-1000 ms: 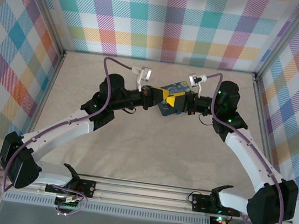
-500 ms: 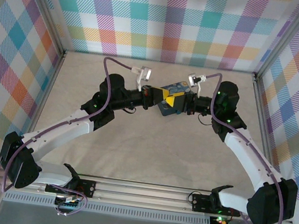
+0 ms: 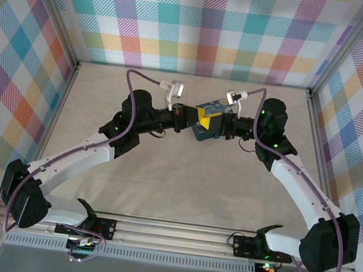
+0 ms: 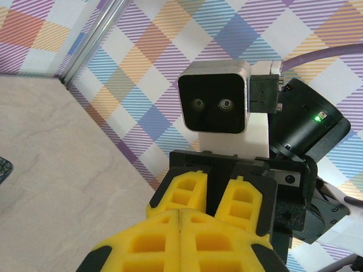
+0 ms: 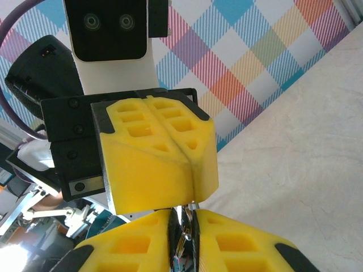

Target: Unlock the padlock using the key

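Above the blue box (image 3: 200, 134), left gripper (image 4: 180, 220) is pressed together; right gripper (image 5: 184, 221) pinches silvery metal, seemingly the padlock (image 5: 182, 242). It looks small, rigid and slick, so grip its flat sides firmly.

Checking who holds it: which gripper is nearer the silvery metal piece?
Right. The silvery metal piece sits between the right gripper's fingers; the left gripper, shut, faces it with its fingertips at the piece's far end.

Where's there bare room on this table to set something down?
Widest: the near middle, bordered by the left arm, right arm and front rail. Also both far corners. Crowded: far centre, where left gripper and right gripper meet at the blue box.
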You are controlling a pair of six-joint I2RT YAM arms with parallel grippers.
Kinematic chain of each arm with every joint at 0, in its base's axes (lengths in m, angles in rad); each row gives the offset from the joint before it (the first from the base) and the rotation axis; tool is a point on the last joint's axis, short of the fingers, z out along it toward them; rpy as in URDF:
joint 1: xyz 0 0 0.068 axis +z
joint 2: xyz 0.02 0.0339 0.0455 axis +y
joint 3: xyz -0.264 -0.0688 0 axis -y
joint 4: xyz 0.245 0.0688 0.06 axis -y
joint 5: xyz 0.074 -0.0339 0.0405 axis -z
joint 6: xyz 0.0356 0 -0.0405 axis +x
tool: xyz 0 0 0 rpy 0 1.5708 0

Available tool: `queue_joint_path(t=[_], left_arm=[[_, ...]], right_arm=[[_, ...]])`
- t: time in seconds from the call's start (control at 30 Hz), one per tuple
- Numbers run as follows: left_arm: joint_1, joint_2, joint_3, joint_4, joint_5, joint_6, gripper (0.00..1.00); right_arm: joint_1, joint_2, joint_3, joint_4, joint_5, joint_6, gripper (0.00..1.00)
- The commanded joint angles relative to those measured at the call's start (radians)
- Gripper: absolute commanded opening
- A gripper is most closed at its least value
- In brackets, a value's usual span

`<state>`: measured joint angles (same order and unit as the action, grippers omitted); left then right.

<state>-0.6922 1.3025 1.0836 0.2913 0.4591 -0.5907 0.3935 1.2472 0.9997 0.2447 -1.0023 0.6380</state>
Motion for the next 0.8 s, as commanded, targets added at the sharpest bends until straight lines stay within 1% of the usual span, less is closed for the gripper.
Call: queue_joint_path(t=[0.0,0.13,0.3,0.5,0.53,0.57,0.67,0.77], left_arm=[[0.004,-0.01,0.021,0.045,-0.02,-0.009,0.0],[0.003,-0.011,0.018,0.046,-0.026,-0.01,0.0],[0.003,-0.015,0.012,0.048,-0.037,-0.012,0.0],[0.003,-0.027,0.003,0.043,-0.062,-0.011,0.0],[0.005,-0.027,0.003,0.039,-0.065,-0.009,0.03],[0.004,-0.027,0.004,0.035,-0.066,-0.007,0.08],[0.003,-0.027,0.014,0.004,-0.081,0.007,0.3],[0.003,-0.024,0.029,-0.038,-0.098,0.029,0.45]], right_arm=[[0.006,-0.011,-0.003,0.003,-0.006,-0.025,0.15],[0.005,-0.015,-0.003,-0.014,0.003,-0.036,0.1],[0.005,-0.022,-0.012,-0.039,0.025,-0.061,0.02],[0.005,-0.047,-0.02,-0.127,0.064,-0.12,0.0],[0.005,-0.053,-0.018,-0.153,0.073,-0.134,0.0],[0.004,-0.059,-0.016,-0.183,0.083,-0.155,0.0],[0.004,-0.078,0.002,-0.312,0.115,-0.236,0.0],[-0.002,-0.1,0.024,-0.451,0.153,-0.325,0.0]])
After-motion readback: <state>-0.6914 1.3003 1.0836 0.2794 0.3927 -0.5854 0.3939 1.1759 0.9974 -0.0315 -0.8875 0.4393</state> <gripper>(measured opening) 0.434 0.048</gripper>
